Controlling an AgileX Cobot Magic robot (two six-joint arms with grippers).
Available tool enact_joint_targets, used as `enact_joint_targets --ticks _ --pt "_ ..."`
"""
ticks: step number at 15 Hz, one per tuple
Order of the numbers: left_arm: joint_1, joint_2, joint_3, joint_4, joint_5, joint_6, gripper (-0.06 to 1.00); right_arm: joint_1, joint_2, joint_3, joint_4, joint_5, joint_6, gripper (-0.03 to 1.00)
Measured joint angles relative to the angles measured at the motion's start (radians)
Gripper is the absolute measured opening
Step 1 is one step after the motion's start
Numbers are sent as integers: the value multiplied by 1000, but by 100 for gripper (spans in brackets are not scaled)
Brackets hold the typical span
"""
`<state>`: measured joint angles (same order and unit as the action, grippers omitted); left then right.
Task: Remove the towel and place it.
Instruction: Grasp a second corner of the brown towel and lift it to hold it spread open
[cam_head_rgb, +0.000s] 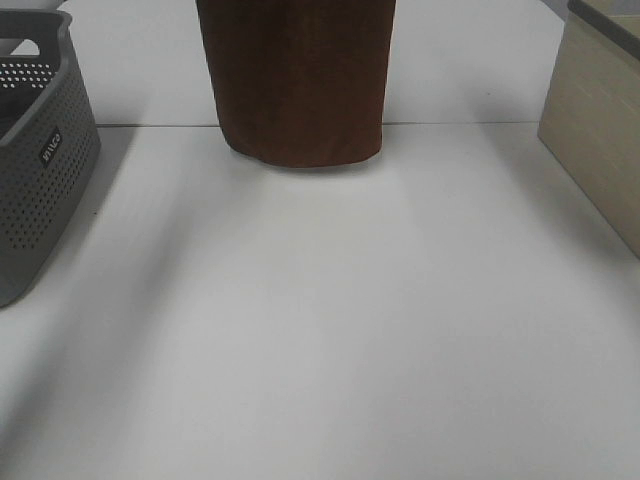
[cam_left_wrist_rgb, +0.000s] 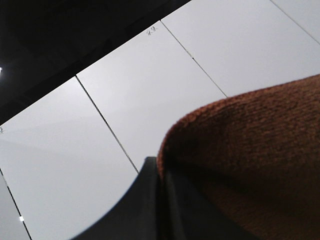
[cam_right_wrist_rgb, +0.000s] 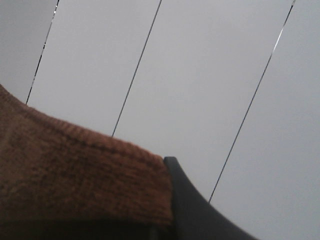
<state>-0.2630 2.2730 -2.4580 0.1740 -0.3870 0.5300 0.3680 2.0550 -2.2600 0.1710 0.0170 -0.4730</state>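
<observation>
The towel (cam_head_rgb: 300, 80) is dark reddish-brown terry cloth. It hangs down from above the top of the exterior high view, and its curved lower edge ends just over the far part of the white table (cam_head_rgb: 320, 330). Neither gripper shows in that view. In the left wrist view my left gripper (cam_left_wrist_rgb: 161, 175) is shut on a fold of the towel (cam_left_wrist_rgb: 250, 150), with dark fingers (cam_left_wrist_rgb: 145, 205) pressed together. In the right wrist view my right gripper (cam_right_wrist_rgb: 167, 200) is shut on another edge of the towel (cam_right_wrist_rgb: 75, 175), beside one dark finger (cam_right_wrist_rgb: 192, 205).
A grey perforated basket (cam_head_rgb: 40, 170) stands at the table's left edge. A beige wooden box (cam_head_rgb: 600, 130) stands at the right. Both wrist views look out at white panels with thin dark seams.
</observation>
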Motion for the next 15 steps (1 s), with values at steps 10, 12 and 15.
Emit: enact_joint_targets --ticks 10,12,15 --pt "11 39 -73 35 59 0 0 -21 28 -9 0 -51 5 1" --pt "11 39 -73 40 60 0 0 -21 29 -9 0 -47 5 1" --pt "11 39 -73 109 119 -5 0 -21 29 -9 1 6 6 1"
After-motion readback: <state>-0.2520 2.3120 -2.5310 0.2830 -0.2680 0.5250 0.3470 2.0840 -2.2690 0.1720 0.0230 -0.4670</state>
